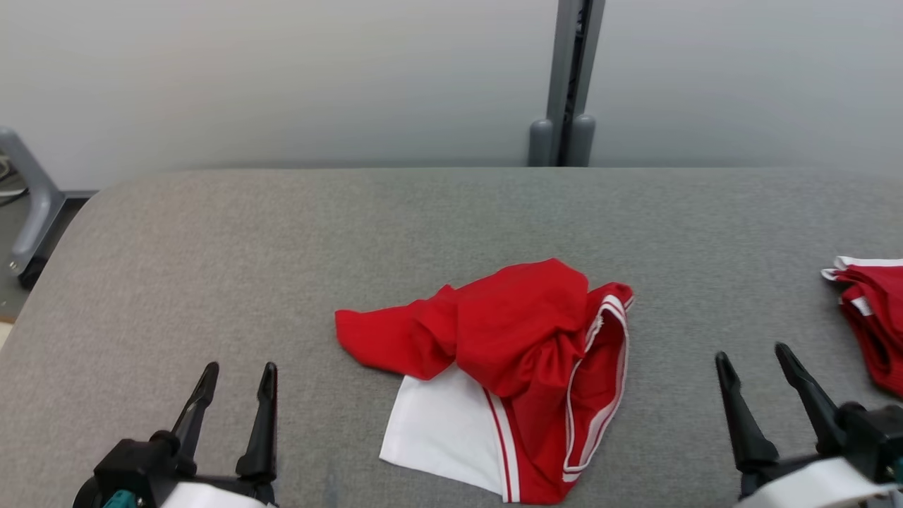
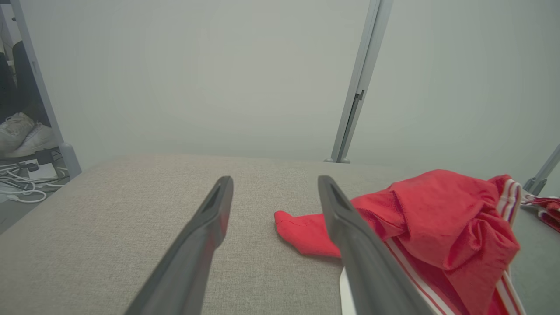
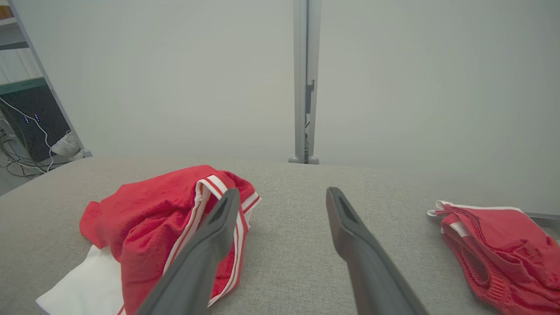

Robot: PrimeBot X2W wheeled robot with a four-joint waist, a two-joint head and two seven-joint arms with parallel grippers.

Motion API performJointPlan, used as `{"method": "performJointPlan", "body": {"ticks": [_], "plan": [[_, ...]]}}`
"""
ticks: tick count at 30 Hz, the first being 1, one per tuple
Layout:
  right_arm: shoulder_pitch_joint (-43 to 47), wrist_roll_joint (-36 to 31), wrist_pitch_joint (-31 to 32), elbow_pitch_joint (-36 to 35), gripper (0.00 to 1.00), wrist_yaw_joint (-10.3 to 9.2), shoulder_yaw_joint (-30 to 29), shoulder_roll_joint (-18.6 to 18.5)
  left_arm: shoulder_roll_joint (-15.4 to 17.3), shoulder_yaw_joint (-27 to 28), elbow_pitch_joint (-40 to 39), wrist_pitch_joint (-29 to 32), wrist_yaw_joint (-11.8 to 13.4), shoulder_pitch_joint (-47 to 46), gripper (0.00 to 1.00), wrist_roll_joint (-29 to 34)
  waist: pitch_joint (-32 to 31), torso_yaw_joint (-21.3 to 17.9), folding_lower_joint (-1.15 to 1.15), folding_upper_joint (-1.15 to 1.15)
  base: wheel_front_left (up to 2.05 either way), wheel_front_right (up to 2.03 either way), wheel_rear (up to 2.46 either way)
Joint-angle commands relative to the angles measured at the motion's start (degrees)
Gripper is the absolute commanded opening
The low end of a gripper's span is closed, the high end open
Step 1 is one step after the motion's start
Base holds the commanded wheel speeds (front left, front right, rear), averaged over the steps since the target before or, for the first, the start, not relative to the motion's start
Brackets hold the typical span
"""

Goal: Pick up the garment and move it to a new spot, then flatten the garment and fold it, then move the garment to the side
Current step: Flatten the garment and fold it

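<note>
A grey fabric-covered desk stood before a pale wall, with a grey upright post behind its far edge. A crumpled red garment with white striped trim and a white panel lay in a heap on the desk, near the front edge and roughly in the middle. The left gripper hovered at the lower left, its two dark fingers spread apart and holding nothing. The garment lay to its right, apart from it, its nearest red fold reaching towards it without touching. In the left wrist view, the garment sat just past the right-hand finger, partly hidden behind it. The right gripper hovered at the lower right, also spread wide and empty, with the garment to its left and clear of its fingers. A second red garment with white edging lay at the desk's far right, beyond the right gripper and well apart from the first.
</note>
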Motion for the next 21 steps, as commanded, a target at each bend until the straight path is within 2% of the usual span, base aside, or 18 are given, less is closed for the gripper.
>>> {"method": "performJointPlan", "body": {"ticks": [1,7,9,10,17,21], "plan": [[-1.9,-0.2,0.6,-0.1,1.00,-0.02,1.3,-0.8,0.1,-0.1,-0.1,-0.2,-0.3,-1.7,1.00,0.2,1.5,1.6,0.00,0.00,0.00,0.00,0.00],[-9.4,0.4,3.5,2.0,1.00,-0.02,11.1,-4.7,-1.7,-1.8,1.1,-1.2,-1.5,-5.9,1.00,0.6,5.7,6.7,0.00,0.00,0.00,0.00,0.00],[-12.1,0.4,4.8,3.5,1.00,-0.02,15.1,-6.6,-2.4,-2.1,2.0,-1.8,-1.9,-7.2,1.00,0.6,7.0,8.4,0.00,0.00,0.00,0.00,0.00],[-15.1,-0.6,5.8,4.7,1.00,-0.02,18.9,-8.8,-3.2,-2.2,2.7,-2.3,-2.0,-8.0,1.00,0.4,8.3,9.7,0.00,0.00,0.00,0.00,0.00],[-22.9,-0.6,10.3,9.3,1.00,-0.02,31.1,-14.6,-5.0,-2.1,4.8,-4.0,-3.0,-10.3,1.00,0.3,11.3,12.3,0.00,0.00,0.00,0.00,0.00],[-25.8,-0.7,14.1,12.3,1.00,-0.02,33.7,-16.8,-5.6,-1.8,5.7,-4.5,-3.3,-11.2,1.00,0.6,12.2,12.7,0.00,0.00,0.00,0.00,0.00]]}}
